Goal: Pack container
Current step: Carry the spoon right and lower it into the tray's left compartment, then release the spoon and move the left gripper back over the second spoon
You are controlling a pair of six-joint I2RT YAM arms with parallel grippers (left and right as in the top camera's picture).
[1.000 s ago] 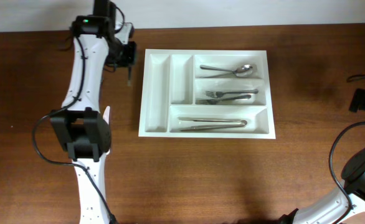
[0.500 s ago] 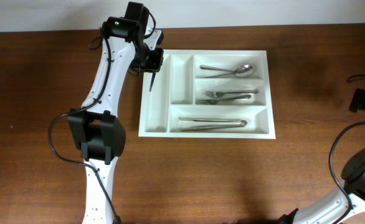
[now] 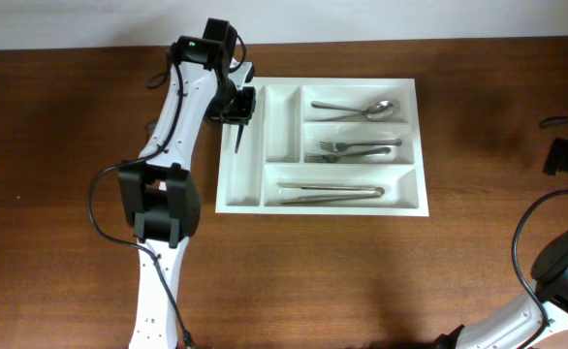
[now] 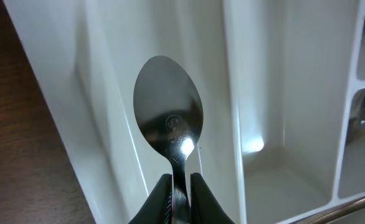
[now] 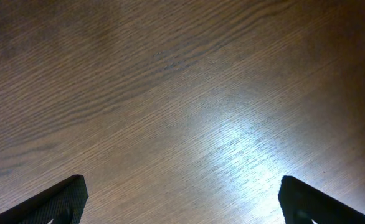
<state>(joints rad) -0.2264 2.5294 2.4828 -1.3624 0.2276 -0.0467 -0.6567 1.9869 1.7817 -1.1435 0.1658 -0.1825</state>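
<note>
One white cutlery tray (image 3: 415, 145) sits at mid-table (image 3: 71, 194), with five compartments: two narrow, three long. The top long compartment holds two stowed spoons (image 3: 362, 109). The middle one holds forks (image 3: 357, 149), apparently two. The bottom one holds long steel pieces (image 3: 331, 193); their count is unclear. The left end effector (image 4: 180, 193) is clamped on the handle of one held spoon (image 4: 169, 124), whose bowl is over the leftmost narrow compartment. The right end effector (image 5: 182, 202) is spread apart over bare table, well away from the tray.
</note>
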